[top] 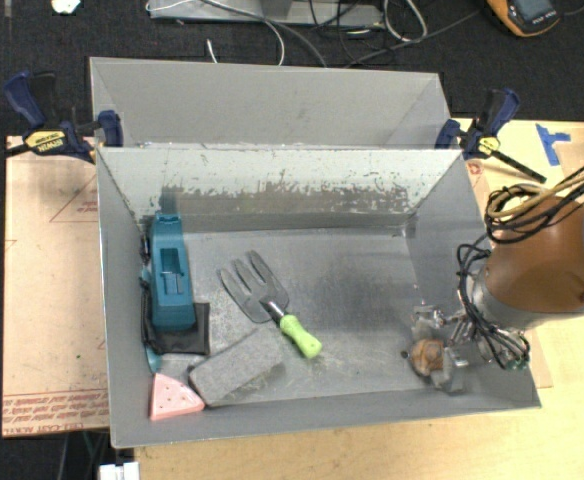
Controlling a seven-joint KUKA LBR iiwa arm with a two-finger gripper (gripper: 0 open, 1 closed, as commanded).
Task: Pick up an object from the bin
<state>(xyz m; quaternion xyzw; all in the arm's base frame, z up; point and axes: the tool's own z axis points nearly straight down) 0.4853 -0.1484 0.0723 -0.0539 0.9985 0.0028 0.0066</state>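
Begin with the grey bin (272,183), and take the hand fork with the green handle (267,303), lying near the middle of its floor, as your landmark. The arm's orange-brown cover (542,268) hangs well to the right of the fork, over the bin's right wall. To the fork's left, against the left wall, lies a long teal tool (170,273). Just below and left of the fork's handle rests a grey block (237,368), and beyond that, in the near left corner, a pink wedge (175,398). All of these are well apart from your working end. The pincer (440,353) sits low in the near right corner, far to the right of the fork's handle. A small brownish lump (427,356) lies right at its tip. That lump looks like the thing to take. Cables and the wrist crowd the spot, so you cannot tell whether the pincer is spread, pressed together or already pinching the lump. To my mind, you should make sure of a firm hold before lifting. Then rise straight up, keeping off the right and front walls that close in there. A thing so small could slip out or get nudged into the corner seam, so go gently.
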